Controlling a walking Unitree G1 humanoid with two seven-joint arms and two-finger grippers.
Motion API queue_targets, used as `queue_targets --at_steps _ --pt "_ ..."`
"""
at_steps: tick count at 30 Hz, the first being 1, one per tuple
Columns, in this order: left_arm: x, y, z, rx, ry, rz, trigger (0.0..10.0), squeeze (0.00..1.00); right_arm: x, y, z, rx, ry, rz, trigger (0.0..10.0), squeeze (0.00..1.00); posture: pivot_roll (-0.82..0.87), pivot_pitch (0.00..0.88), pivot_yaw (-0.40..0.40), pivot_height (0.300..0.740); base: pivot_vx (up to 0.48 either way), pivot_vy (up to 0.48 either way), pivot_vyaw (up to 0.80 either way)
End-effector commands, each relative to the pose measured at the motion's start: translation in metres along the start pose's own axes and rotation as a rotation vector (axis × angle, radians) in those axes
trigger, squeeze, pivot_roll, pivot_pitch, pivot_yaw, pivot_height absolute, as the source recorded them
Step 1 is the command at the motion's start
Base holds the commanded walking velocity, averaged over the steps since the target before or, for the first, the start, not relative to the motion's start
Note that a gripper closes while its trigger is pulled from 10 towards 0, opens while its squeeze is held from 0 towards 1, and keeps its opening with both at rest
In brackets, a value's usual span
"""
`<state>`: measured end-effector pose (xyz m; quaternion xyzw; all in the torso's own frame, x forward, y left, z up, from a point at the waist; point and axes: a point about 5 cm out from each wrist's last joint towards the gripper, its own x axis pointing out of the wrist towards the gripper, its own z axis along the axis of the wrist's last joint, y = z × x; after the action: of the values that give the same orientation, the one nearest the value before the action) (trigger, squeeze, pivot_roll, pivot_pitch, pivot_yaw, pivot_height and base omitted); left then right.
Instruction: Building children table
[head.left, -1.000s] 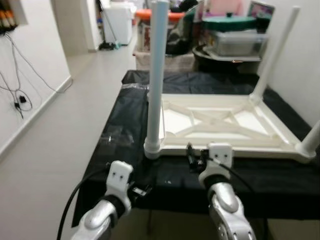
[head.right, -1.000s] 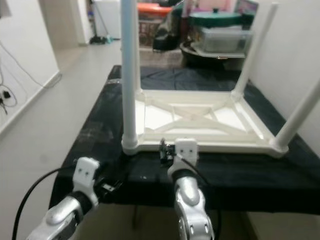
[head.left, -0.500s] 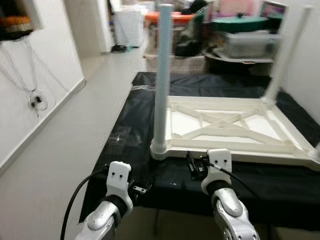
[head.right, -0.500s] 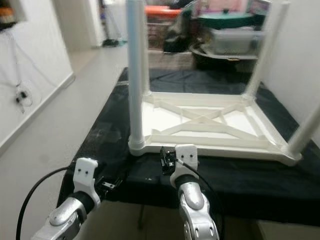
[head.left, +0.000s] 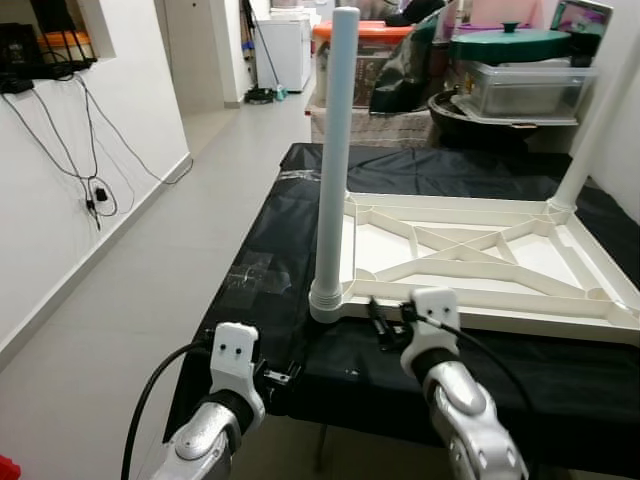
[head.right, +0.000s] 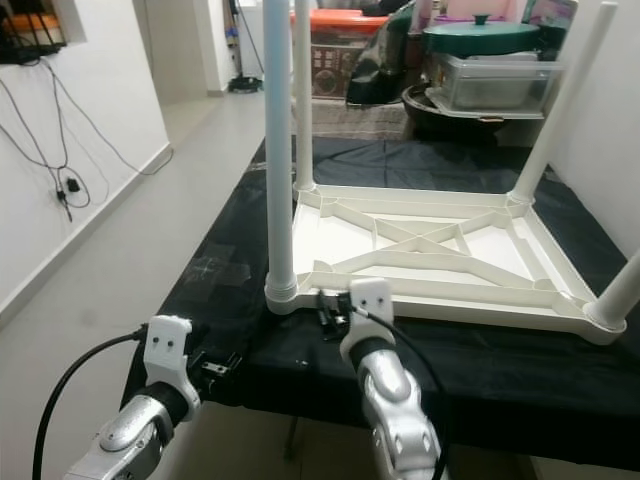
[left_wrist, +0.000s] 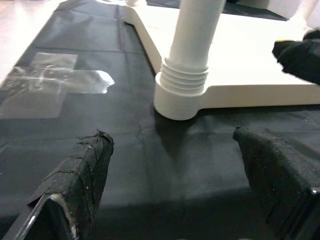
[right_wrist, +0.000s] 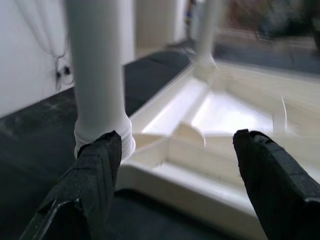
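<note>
White upturned table (head.right: 440, 250) rests on black cloth (head.right: 230, 250); both tools, left (left_wrist: 175, 165) and right (right_wrist: 175, 165), gape, holding nothing.

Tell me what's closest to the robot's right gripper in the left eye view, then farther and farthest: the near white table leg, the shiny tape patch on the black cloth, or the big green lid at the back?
From the right gripper:
1. Near white table leg, just to its left, standing at the upturned table's front corner.
2. Shiny tape patch, farther left on the black cloth.
3. Big green lid, far back on the right, beyond the table.

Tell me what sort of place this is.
Probably a home hallway or storage area: tiled floor, stacked plastic storage bins at the back, and an upturned white children's table on a black-covered worktable.
</note>
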<state>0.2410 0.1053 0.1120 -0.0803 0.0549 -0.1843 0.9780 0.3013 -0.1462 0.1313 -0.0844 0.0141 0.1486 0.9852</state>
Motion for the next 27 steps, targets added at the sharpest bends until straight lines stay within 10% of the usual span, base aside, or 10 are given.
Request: queue_targets --at_steps 1,9,11,17,27 --pt "-0.002 0.0 -0.001 -0.005 0.008 0.009 10.0 0.0 0.003 0.0 -0.003 -0.043 0.011 0.038 10.0 0.0 0.15 0.0 -0.023 0.74 0.0 0.0 0.0" --pt "-0.006 -0.004 0.0 -0.019 0.009 0.004 10.0 0.0 0.029 -0.047 0.002 -0.115 0.15 -0.016 10.0 0.0 0.16 0.0 -0.031 0.74 0.0 0.0 0.0" --pt "-0.009 -0.009 0.001 -0.024 0.011 -0.006 10.0 0.0 0.046 -0.08 0.02 -0.234 0.286 0.077 10.0 0.0 0.16 0.0 -0.038 0.74 0.0 0.0 0.0" --pt "-0.011 -0.011 0.002 -0.026 0.01 -0.008 10.0 0.0 0.048 -0.088 0.025 -0.251 0.32 0.11 10.0 0.0 0.16 0.0 -0.042 0.74 0.0 0.0 0.0" --pt "-0.034 -0.03 0.003 -0.078 0.037 -0.013 10.0 0.0 0.048 -0.113 0.051 -0.461 0.627 0.569 10.0 0.0 0.16 0.076 -0.074 0.74 0.0 0.0 0.0"
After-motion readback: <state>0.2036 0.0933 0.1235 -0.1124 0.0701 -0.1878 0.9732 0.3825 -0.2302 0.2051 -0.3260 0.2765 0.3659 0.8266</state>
